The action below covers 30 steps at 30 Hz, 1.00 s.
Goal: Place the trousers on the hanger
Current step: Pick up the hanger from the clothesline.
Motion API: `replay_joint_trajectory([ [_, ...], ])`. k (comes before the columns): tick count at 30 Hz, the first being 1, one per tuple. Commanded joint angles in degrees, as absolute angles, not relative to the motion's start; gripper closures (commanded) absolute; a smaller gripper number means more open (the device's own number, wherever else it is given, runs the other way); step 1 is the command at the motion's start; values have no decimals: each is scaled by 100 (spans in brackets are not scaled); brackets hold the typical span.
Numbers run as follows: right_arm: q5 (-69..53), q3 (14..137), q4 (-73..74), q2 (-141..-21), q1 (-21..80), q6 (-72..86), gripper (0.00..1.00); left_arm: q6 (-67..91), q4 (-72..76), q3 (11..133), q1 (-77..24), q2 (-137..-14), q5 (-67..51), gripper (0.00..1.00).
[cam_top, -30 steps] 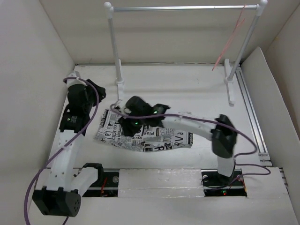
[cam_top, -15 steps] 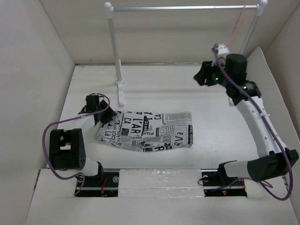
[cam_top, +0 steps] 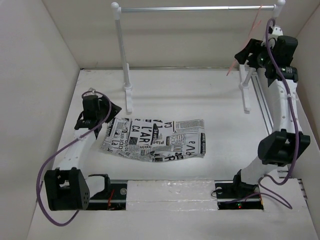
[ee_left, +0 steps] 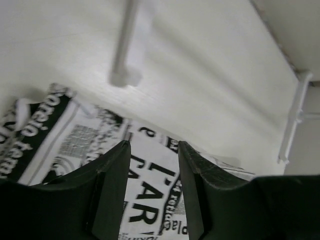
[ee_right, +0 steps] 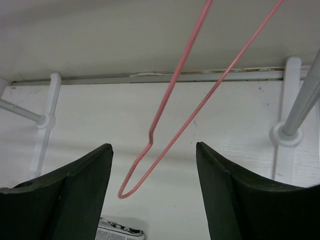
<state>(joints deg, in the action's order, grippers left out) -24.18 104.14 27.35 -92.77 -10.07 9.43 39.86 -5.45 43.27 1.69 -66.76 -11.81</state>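
One pair of soft white trousers (cam_top: 155, 140) printed with black newspaper text lies flat on the white tabletop (cam_top: 200, 95), unmoved. Its long axis runs left to right, parallel to the silver crossbar (cam_top: 195, 8). "L'AR" reads clearly. A thin pink wire hanger (ee_right: 179, 65) dangles between the wide-apart jaws of the newly raised right tool (ee_right: 153, 146), untouched. The left tool (ee_left: 152, 150), drawn back over the trousers' left end, is part-open and empty.

White table (cam_top: 200, 95) under flat trousers (cam_top: 155, 140) and rack (cam_top: 122, 50)
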Motion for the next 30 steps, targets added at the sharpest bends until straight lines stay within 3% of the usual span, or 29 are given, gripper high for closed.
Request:
replay_joint_trajectory([
  [1,-3037,10662,2208,-9622,-1098,1195,28,3902,-510,4807,-263,-6346,-1178,61],
  [5,-3401,10242,1146,-9738,-1099,1520,35,3753,-563,4975,-676,-6512,-1046,61],
  [8,-3445,9995,802,-9738,-1046,1573,48,3718,-554,4992,-729,-6600,-1177,61],
  [12,-3515,9722,449,-9730,-1046,1652,86,3630,-588,5150,-1028,-6706,-1161,62],
  [15,-3586,9528,211,-9616,-1046,1661,100,3428,-798,5641,-1440,-6916,-1011,63],
  [21,-3428,9536,421,-9141,-993,1258,100,3146,-984,7372,-2583,-7514,-448,66],
  [24,-3454,9624,799,-8913,-993,977,100,3015,-1176,8356,-3117,-8085,-536,61],
  [25,-3454,9624,869,-8834,-993,906,100,2971,-1239,8837,-3259,-8364,-510,54],
  [30,-3550,9651,1528,-8649,-1160,607,100,3014,-1283,9746,-3700,-8990,-860,43],
])
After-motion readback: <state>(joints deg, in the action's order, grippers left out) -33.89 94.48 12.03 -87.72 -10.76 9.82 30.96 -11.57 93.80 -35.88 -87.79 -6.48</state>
